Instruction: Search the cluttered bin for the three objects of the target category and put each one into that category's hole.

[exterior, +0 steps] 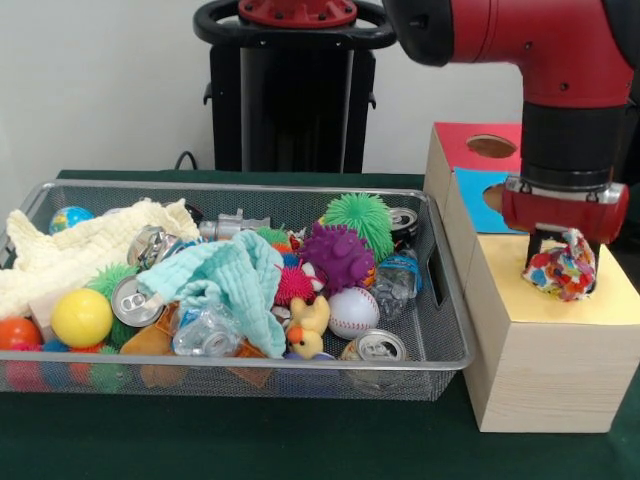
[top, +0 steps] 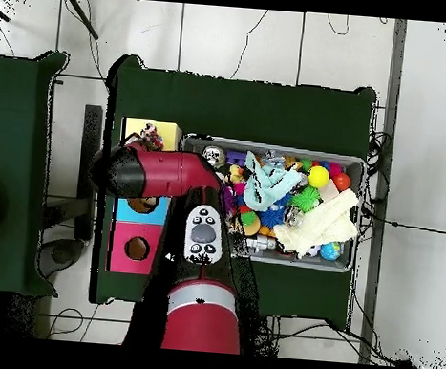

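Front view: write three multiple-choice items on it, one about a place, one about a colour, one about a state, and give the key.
1. Where is the gripper?
A. over the yellow panel of the wooden box
B. inside the wire bin
C. over the red panel

2. What colour is the smooth ball at the bin's front corner?
A. purple
B. yellow
C. white

3. What is the gripper doing?
A. open and empty
B. holding a can
C. open around a multicoloured cloth

Key: 1 A, it hangs above the yellow panel of the wooden box. 2 B, the smooth ball in the wire bin is yellow. 3 C, the multicoloured cloth sits between its fingers.
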